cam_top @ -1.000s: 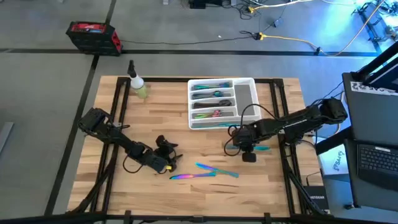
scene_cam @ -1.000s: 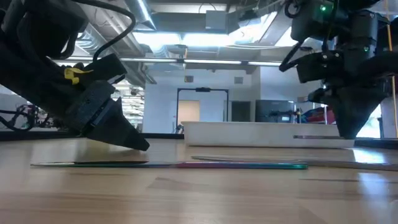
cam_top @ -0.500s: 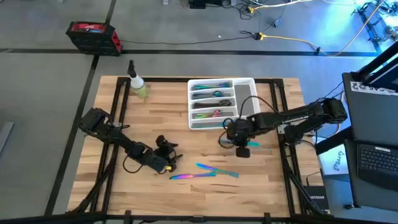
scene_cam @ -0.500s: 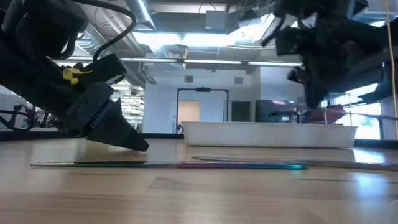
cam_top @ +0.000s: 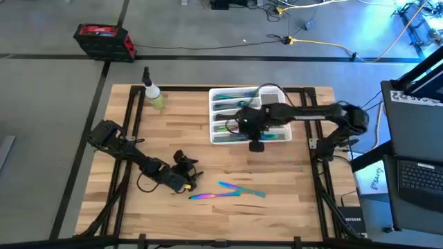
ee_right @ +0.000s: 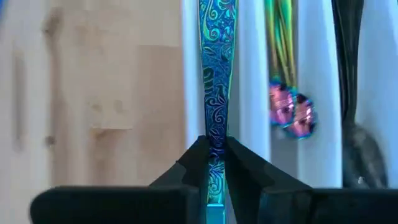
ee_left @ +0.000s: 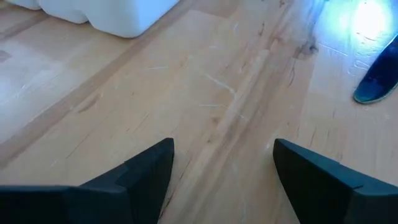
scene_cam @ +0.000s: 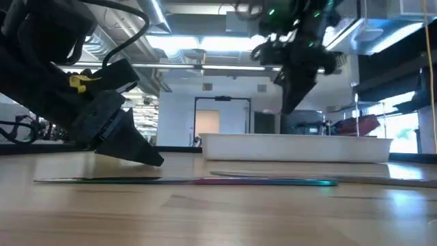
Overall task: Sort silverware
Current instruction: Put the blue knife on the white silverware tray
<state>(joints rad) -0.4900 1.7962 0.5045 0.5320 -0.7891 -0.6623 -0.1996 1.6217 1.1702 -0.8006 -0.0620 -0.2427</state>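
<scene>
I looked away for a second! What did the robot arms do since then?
The right gripper, shut on a piece of silverware, swung from the bare table over to the tray and now hangs above it. The left gripper stayed low and open, and the two pieces beside it didn't move.

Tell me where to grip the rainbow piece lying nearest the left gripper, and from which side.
Take the rainbow piece around the middle of its slim handle, coming straight down from above. It lies flat on the table, so the fingers should straddle its narrow width. The left gripper is open just beside it; the right gripper is busy holding a piece over the tray.
</scene>
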